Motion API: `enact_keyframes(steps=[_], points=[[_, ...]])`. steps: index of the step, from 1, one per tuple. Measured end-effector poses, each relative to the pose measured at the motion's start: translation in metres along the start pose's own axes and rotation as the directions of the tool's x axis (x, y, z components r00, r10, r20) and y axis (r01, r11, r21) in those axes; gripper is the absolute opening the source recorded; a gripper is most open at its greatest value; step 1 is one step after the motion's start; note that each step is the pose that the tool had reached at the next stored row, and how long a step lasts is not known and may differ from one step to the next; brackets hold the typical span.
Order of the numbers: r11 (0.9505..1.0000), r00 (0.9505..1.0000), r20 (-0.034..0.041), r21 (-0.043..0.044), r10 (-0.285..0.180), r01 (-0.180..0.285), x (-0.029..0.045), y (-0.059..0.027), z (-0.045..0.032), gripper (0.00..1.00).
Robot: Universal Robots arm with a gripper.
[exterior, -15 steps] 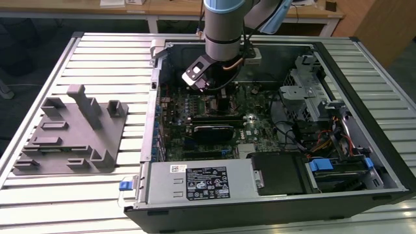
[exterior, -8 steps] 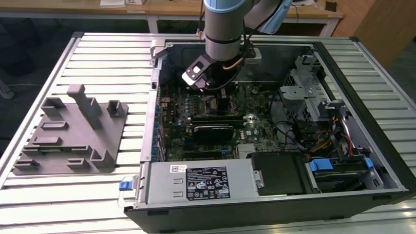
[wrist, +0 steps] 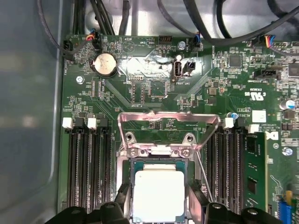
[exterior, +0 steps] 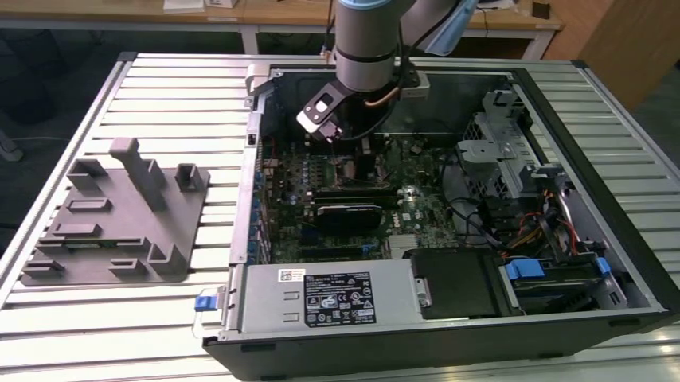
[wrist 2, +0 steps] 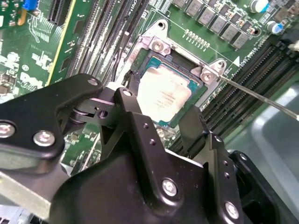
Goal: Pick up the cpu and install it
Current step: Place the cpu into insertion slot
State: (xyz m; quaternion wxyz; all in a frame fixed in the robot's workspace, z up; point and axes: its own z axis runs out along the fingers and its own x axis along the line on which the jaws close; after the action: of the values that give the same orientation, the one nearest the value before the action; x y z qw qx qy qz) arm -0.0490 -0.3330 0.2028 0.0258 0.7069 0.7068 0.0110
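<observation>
Over the socket [wrist: 159, 161], claw [wrist 2: 160, 105] straddles the cpu [wrist: 159, 193], which lies flat inside it (apparently seated); it is not clamped. Load plate [wrist: 168, 122] beyond the socket stands open, unlatched.

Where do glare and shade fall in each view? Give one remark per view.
First wrist view: the cpu reflects almost white. Second wrist view: it shines pale against the green motherboard. Exterior view: the motherboard sits dim inside the case, while the slatted table catches bright light.
</observation>
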Motion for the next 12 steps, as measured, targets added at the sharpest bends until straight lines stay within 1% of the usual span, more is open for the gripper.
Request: enact_keyframes(steps=[5, 12], points=[[1.0, 1.0, 0.0001, 0.0001, 0.0, 0.0, -0.0002, 0.0004, -0.0083, 0.61], [1.0, 1.0, 0.0, 0.0, 0.0, 0.0, -0.0002, 0.0005, -0.0089, 0.61]])
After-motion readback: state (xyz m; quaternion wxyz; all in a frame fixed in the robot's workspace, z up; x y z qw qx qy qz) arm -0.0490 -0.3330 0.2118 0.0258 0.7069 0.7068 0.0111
